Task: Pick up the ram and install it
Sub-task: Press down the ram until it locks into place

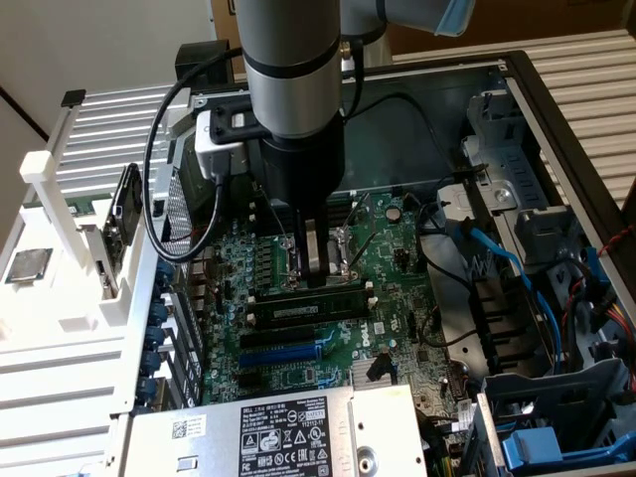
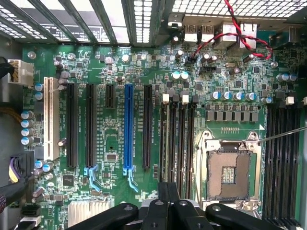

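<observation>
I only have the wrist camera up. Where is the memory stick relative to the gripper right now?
Observer: The memory stick stands along a slot on the board, and the gripper is right over its middle. I cannot tell if they touch.
Operator: Anything outside the case?
Observer: A processor chip lies on the white rack at the exterior view's left.
Operator: And on the other side?
Observer: Blue cables run down at the exterior view's right.

In the wrist view the claw (image 1: 318, 270) hides the lower end of the ram (image 1: 308, 295) beneath its shut fingers, the arm (image 1: 298, 60) runs off the exterior view's upper edge, and the power supply's (image 1: 288, 437) label print is too small to read.
</observation>
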Robot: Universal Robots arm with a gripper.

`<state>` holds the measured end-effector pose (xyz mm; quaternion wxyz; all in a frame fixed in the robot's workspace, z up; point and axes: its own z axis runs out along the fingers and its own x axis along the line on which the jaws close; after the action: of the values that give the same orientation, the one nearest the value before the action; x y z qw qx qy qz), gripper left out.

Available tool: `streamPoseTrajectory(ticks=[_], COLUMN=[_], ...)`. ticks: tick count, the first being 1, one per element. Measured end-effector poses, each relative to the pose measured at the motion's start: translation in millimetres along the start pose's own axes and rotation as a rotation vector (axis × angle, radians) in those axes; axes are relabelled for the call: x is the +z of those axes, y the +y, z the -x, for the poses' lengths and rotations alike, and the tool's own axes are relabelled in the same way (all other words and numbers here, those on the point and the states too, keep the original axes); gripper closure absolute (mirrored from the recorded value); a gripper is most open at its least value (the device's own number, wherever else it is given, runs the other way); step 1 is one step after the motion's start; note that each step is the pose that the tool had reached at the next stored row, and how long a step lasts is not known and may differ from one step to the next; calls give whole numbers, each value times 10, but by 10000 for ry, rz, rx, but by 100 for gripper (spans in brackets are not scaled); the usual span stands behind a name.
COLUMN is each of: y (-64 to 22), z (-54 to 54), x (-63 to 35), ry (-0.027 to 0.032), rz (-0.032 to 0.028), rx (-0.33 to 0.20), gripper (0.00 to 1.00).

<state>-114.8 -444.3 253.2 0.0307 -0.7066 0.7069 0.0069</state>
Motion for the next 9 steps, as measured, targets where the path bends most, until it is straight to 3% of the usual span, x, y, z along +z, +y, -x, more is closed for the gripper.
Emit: streamPoseTrajectory(ticks=[1, 3, 4, 6, 7, 9], y=[0, -7, -13, -28, -36, -49], z=[0, -1, -1, 2, 3, 4], x=[1, 16, 21, 27, 30, 32], ry=[-1, -2, 1, 13, 16, 16], rz=[0, 77, 155, 373, 446, 456], rx=[3, 10, 14, 26, 29, 27], gripper=[90, 90, 90, 90, 90, 90])
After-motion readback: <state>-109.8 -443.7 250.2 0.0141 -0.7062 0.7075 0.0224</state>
